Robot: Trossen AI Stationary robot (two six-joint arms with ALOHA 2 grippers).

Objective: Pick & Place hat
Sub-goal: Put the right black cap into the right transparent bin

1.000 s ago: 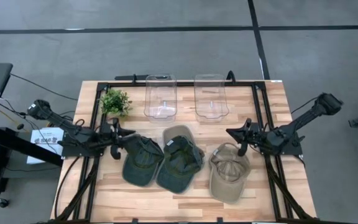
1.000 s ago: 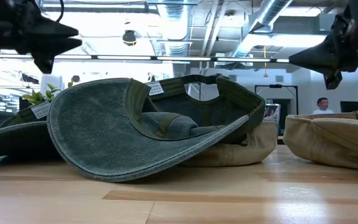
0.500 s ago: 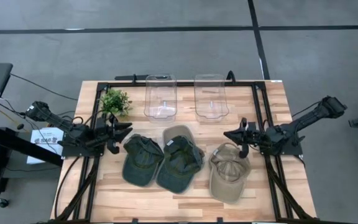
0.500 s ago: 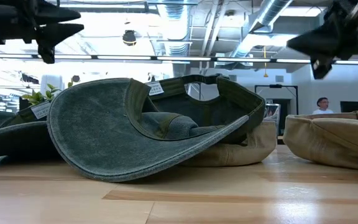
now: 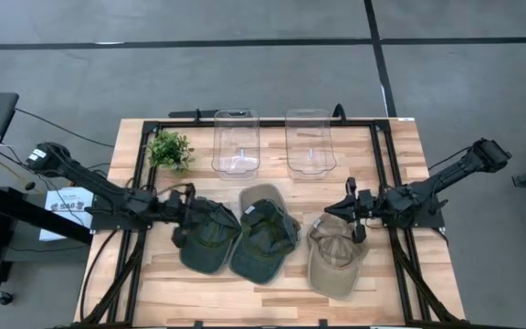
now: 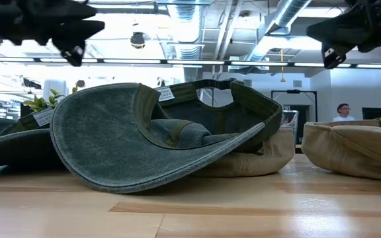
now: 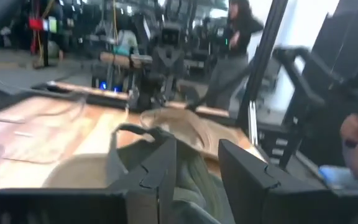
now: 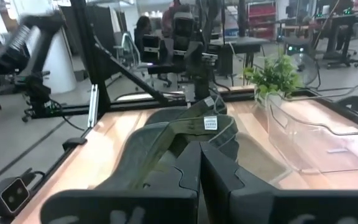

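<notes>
Several caps lie upside down on the wooden table. The left dark green hat (image 5: 210,239) and middle dark green hat (image 5: 265,239) rest on their crowns; the middle one leans on a tan hat (image 5: 261,195) behind it. Another tan hat (image 5: 334,260) lies to the right. My left gripper (image 5: 186,206) is open and hovers over the left green hat's left edge, the hat (image 7: 194,183) showing between its fingers. My right gripper (image 5: 348,208) is shut and hovers above the right tan hat's far edge. In the low view both grippers, left (image 6: 75,46) and right (image 6: 329,56), stay above the hats.
Two clear plastic bins (image 5: 236,142) (image 5: 309,142) stand side by side at the table's far edge, with a small potted plant (image 5: 169,149) to their left. A black frame (image 5: 380,164) runs around the work area. Bare wood (image 5: 272,283) lies along the near edge.
My left gripper has moved toward the table's right, ending over the left green hat's edge. My right gripper has drifted slightly toward the table's near edge, above the right tan hat. The hats have not moved.
</notes>
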